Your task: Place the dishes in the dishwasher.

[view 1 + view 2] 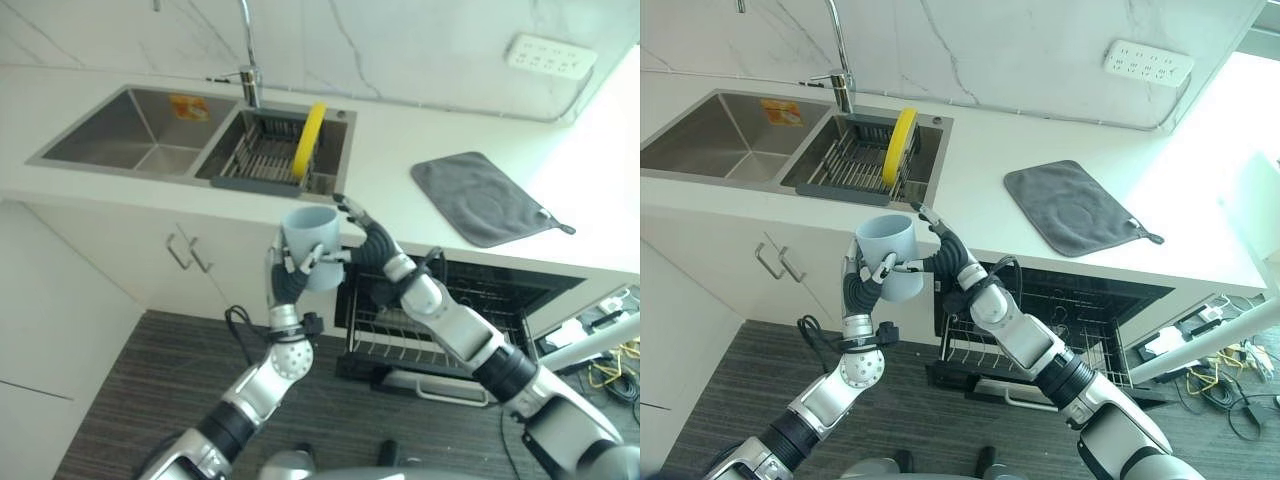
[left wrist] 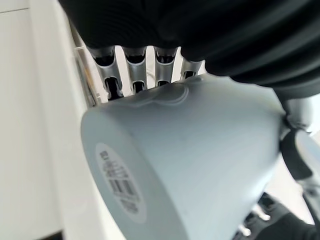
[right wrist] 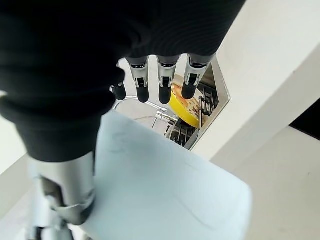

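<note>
Surface: white countertop (image 1: 420, 140) against a marble-veined wall, white cabinets below, dark wood-grain floor (image 1: 150, 380).

Fixtures: one double steel sink (image 1: 140, 130) with one tap (image 1: 248, 60); one wall power strip (image 1: 551, 55).

Items, counted:
- One dark drying rack (image 1: 262, 155) in the sink's right basin, holding one yellow plate (image 1: 309, 140) on edge.
- One grey cloth mat (image 1: 485, 198) flat on the counter, right of the sink.
- One dishwasher (image 1: 500, 290) under the counter, its one wire rack (image 1: 400, 335) pulled out.
- One pale blue mug (image 1: 310, 245), upright in the air before the counter edge, above the floor and left of the rack.

Hands: left hand (image 1: 283, 275) has fingers curled round the mug from below. Right hand (image 1: 362, 232) touches the mug's right side, fingers extended, not wrapped.

Obscured: the dishwasher interior is dark and partly behind the right arm.
</note>
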`<state>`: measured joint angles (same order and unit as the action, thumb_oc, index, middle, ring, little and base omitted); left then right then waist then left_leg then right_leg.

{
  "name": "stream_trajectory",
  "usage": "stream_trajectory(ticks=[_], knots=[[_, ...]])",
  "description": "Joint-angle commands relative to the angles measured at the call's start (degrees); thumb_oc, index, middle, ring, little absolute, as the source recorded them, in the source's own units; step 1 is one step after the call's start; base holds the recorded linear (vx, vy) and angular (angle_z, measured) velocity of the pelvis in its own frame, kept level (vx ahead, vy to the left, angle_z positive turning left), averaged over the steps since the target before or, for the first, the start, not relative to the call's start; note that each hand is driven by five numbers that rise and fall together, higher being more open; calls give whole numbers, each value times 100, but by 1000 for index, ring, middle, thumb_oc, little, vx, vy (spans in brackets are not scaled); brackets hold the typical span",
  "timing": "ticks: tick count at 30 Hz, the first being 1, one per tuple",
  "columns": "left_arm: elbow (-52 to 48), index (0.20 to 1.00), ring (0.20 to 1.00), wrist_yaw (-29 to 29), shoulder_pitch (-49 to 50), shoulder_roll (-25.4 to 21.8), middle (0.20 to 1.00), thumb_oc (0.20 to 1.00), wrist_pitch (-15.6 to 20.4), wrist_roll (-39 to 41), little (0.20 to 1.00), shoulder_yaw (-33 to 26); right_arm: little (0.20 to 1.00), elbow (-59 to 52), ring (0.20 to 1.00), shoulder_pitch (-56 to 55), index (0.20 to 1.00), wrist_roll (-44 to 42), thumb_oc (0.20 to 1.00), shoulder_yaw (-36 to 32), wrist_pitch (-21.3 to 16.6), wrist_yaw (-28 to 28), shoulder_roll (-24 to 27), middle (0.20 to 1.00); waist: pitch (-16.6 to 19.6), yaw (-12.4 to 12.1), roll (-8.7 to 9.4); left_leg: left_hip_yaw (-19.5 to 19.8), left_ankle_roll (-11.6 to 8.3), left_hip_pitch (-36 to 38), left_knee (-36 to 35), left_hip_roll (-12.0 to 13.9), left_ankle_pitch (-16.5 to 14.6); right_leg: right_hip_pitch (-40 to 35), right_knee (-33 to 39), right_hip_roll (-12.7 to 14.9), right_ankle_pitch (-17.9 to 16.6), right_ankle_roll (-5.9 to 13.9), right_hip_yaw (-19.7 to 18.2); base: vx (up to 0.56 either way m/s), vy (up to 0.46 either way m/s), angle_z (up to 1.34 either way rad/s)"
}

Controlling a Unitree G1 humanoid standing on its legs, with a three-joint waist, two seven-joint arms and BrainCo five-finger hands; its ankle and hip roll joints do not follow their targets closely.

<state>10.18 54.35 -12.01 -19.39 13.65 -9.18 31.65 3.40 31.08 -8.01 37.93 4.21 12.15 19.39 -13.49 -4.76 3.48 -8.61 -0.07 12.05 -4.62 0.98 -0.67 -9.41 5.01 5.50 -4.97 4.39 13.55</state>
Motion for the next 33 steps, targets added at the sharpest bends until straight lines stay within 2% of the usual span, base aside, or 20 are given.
stream_trajectory(ticks=[1,10,22,27,33], knots=[[-40,200,200,292,-632,52,200,200,399,-569,200,232,1000,-164,1000,553,1000,-142,1000,176,-262,10,-270,1000,213,-104,103,199,-17,-185,483,190,-742,-41,-551,478,725,460,-292,0,0,0],[20,200,200,356,-831,78,200,200,337,-522,200,64,1000,-75,1000,495,1000,-74,1000,296,-281,-28,-381,1000,255,-98,82,253,-21,-164,458,173,-732,-61,-536,467,732,449,-325,3,0,0],[9,200,200,279,-829,108,200,200,304,-438,200,120,1000,-117,1000,459,1000,30,1000,344,-321,21,-362,1000,240,-86,86,248,-1,-171,481,165,-753,-39,-571,485,737,463,-336,0,0,0],[15,200,200,219,-761,127,200,200,216,-306,200,176,1000,-117,1000,486,1000,147,1000,307,-392,333,-380,1000,216,-98,93,251,4,-188,501,169,-766,-24,-582,479,735,469,-342,0,0,0],[-115,200,200,248,-560,122,200,200,375,-293,200,315,1000,-63,1000,492,1000,41,1000,200,-412,620,-437,1000,146,-151,90,296,9,-219,551,166,-782,-17,-615,484,747,466,-323,0,0,0]])
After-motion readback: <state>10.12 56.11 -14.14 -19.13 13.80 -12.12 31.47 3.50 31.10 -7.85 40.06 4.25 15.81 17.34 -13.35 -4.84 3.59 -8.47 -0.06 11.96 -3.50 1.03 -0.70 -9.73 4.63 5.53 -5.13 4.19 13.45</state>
